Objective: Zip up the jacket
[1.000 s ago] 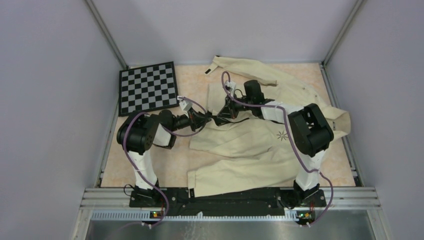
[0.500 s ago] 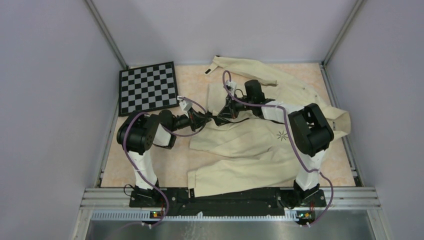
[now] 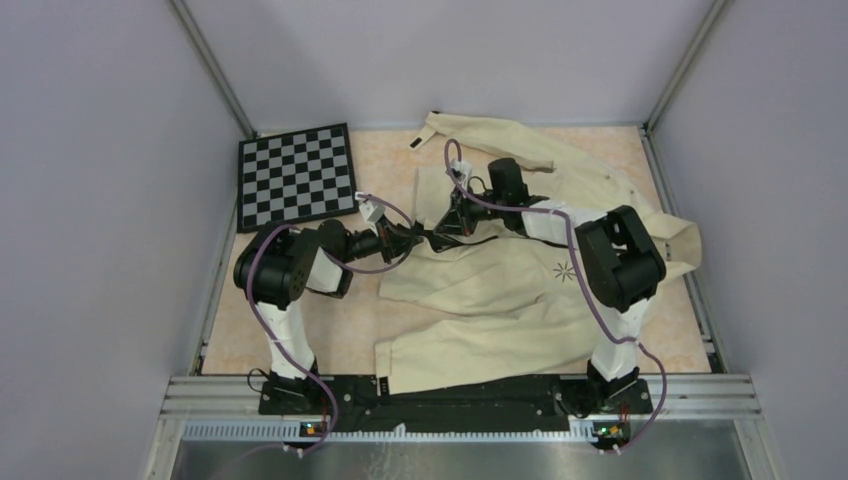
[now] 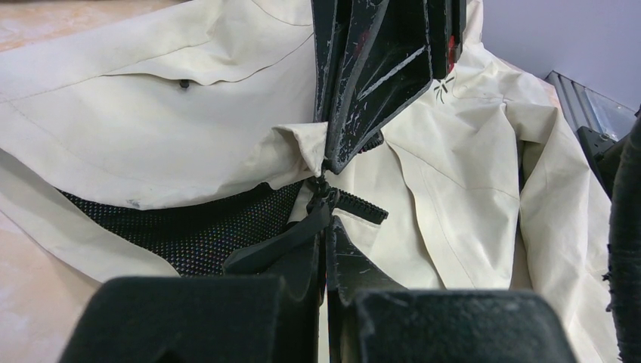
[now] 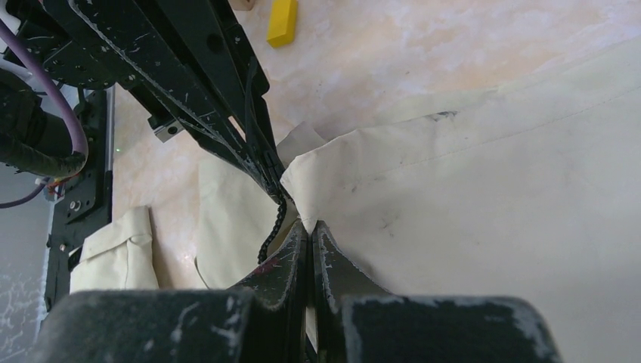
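The cream jacket (image 3: 520, 290) lies spread over the table's middle and right, with a dark starburst mark (image 3: 566, 270). My left gripper (image 3: 418, 238) is shut on the black zipper pull (image 4: 302, 227) at the front opening, where black mesh lining (image 4: 196, 227) shows. My right gripper (image 3: 447, 226) meets it tip to tip and is shut on a pinched corner of the jacket cloth (image 5: 302, 181) beside the dark zipper teeth (image 5: 276, 223). In the left wrist view the right gripper's fingers (image 4: 370, 83) come down from above onto the cloth fold.
A black-and-white checkerboard (image 3: 296, 175) lies at the back left. A small yellow block (image 5: 282, 21) sits on the tabletop beyond the jacket. Grey walls close in the table on three sides. A jacket sleeve (image 3: 480, 130) reaches to the back edge.
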`<control>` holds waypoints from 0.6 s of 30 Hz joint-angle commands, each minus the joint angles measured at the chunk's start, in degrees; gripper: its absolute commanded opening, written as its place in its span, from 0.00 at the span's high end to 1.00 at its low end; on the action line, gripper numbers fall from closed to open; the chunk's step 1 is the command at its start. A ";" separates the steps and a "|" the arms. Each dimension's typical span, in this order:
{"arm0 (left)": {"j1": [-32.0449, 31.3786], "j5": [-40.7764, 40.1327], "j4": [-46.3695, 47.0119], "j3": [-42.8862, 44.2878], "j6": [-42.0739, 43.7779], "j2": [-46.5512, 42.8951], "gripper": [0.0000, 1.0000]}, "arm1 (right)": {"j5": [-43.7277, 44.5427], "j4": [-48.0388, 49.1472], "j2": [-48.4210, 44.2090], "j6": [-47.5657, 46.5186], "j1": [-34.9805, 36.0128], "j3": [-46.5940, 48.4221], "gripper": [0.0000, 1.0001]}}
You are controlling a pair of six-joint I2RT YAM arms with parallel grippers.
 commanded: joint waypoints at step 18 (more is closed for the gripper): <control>-0.88 1.37 -4.82 1.78 4.91 -2.40 1.00 | -0.56 -6.65 1.54 -6.07 3.10 6.21 1.00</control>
